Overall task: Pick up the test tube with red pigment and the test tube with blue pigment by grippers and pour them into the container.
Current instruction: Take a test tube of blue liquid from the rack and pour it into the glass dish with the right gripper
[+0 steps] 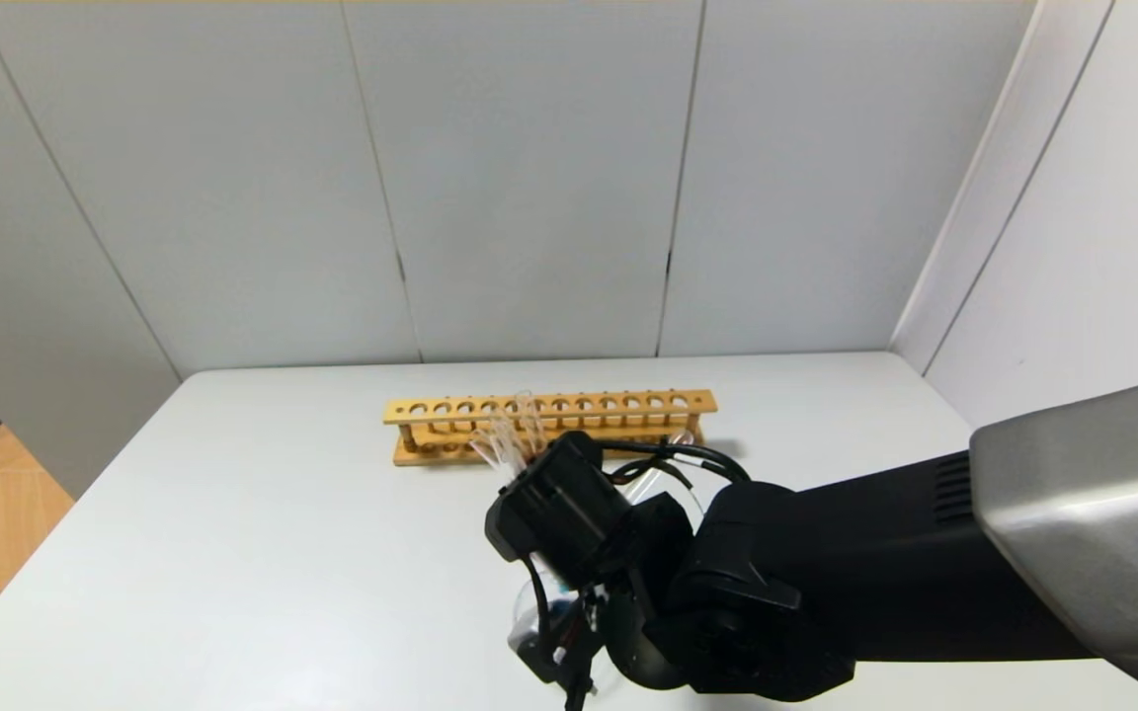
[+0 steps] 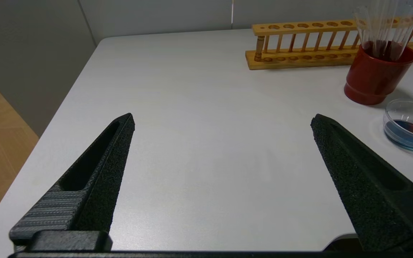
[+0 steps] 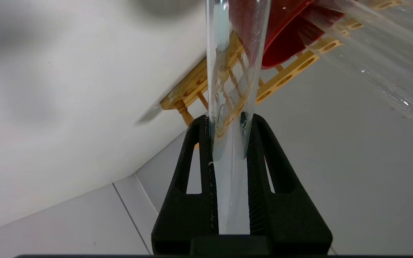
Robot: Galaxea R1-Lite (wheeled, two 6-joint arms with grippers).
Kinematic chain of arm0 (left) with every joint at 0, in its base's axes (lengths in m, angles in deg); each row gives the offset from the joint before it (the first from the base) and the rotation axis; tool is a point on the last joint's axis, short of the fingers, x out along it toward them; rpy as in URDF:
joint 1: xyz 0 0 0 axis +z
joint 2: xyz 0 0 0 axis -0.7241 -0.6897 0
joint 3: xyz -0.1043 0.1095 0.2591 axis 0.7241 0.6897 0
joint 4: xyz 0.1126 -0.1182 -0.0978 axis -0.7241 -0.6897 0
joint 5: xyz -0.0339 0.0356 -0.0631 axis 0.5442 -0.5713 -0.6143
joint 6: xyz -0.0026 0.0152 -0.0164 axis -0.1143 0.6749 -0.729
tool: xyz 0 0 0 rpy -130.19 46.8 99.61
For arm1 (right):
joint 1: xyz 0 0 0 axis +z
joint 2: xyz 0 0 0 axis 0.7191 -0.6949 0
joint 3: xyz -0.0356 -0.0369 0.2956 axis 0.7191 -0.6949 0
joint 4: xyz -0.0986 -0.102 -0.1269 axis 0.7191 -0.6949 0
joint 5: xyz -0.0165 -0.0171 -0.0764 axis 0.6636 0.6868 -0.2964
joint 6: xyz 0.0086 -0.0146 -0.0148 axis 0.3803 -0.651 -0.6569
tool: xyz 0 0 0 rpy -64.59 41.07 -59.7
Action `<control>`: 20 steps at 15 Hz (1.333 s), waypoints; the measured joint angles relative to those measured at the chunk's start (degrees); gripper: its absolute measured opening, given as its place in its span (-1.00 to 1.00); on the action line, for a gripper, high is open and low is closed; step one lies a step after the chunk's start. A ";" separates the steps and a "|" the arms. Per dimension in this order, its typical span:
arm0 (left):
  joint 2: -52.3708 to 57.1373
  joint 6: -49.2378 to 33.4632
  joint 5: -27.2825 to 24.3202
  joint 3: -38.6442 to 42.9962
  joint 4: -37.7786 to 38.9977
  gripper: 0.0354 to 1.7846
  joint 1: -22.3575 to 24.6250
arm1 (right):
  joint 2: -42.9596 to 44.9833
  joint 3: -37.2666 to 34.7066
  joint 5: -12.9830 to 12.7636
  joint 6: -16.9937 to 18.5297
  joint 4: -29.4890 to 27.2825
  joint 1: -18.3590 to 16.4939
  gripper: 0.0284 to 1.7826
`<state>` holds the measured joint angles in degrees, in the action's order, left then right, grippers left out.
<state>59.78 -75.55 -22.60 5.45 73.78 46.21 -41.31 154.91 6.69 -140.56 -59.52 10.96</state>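
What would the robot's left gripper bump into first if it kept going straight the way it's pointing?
Probably nothing soon. The open left gripper points across bare white table toward the grey wall. The wooden test tube rack, red cup and glass container all sit off to one side, though depth is hard to judge.

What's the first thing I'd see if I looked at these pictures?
Probably the big black right gripper near the table's front edge, pinching a clear test tube between its fingers. Next, the dark red cup full of glass tubes, standing in front of the long wooden rack, with a little glass container of dark blue liquid beside it. The left gripper waits wide open over bare table.
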 joint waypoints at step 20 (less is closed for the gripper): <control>0.00 0.05 0.00 0.00 -0.02 0.95 0.00 | -0.89 7.39 -11.19 -0.80 -11.28 3.61 -0.66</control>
<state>59.78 -75.50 -22.60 5.45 73.75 46.21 -42.20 162.30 -4.50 -141.37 -70.80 14.57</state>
